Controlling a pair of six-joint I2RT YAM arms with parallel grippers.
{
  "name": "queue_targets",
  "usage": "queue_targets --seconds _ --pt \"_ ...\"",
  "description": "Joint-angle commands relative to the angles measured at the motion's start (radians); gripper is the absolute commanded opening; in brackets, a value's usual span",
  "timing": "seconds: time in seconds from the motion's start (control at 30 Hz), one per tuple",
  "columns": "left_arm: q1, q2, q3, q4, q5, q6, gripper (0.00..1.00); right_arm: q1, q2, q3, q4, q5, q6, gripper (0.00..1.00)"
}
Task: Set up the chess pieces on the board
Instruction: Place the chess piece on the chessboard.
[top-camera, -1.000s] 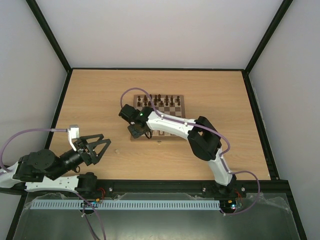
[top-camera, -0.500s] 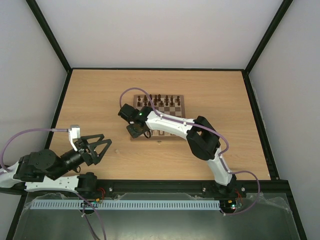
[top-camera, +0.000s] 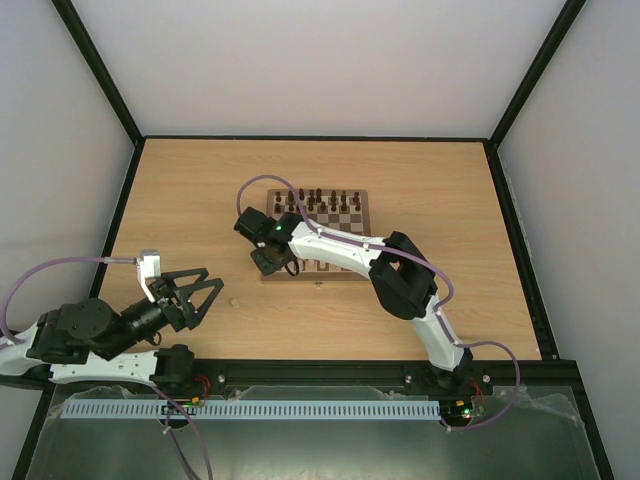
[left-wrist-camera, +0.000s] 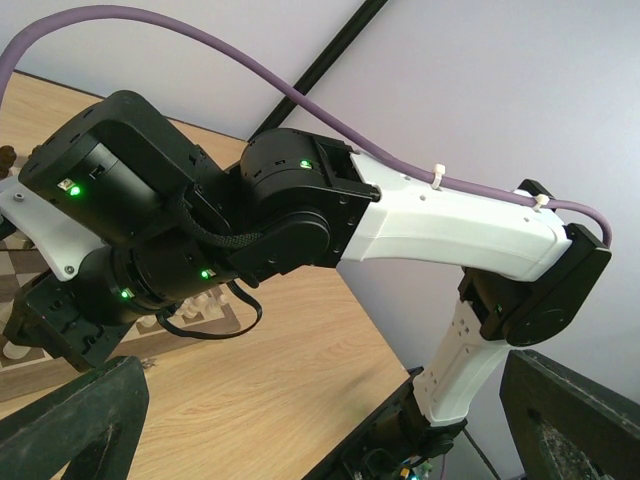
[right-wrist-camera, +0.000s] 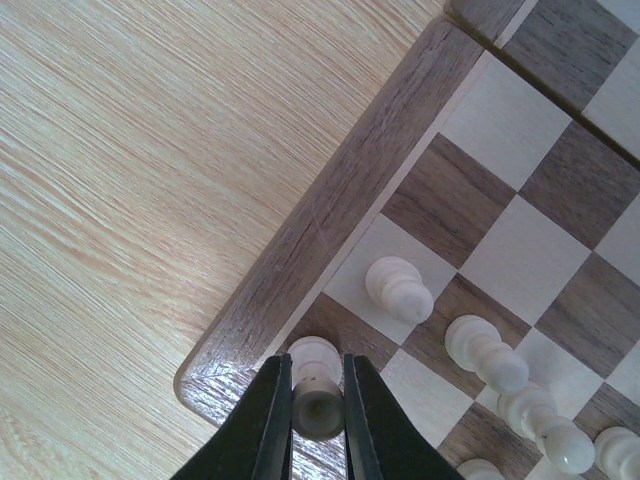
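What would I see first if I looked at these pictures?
Probably the right gripper, pinching one pale chess piece right at the corner of the board, with more pale pieces standing on the squares beside it. From above, the long white right arm stretches over the table to the board's near left corner, while the left gripper sits open, away from the board.

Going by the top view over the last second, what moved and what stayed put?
The right gripper barely moved, staying at the board's near-left corner. The wrist view now shows it closed on a pale chess piece at the corner square. The left gripper stayed open over the table, and the dark pieces on the far rows did not move.
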Motion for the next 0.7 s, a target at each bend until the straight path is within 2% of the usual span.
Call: queue_targets --seconds 0.0,0.67 --pt "0.005 0.009 0.019 0.016 -0.02 0.019 0.99 -0.008 0.018 0.024 -0.026 0.005 -0.013 0.09" --pt "0.006 0.009 0.018 0.014 -0.022 0.013 0.99 -0.011 0.002 0.009 -0.029 -0.001 -0.01 0.23"
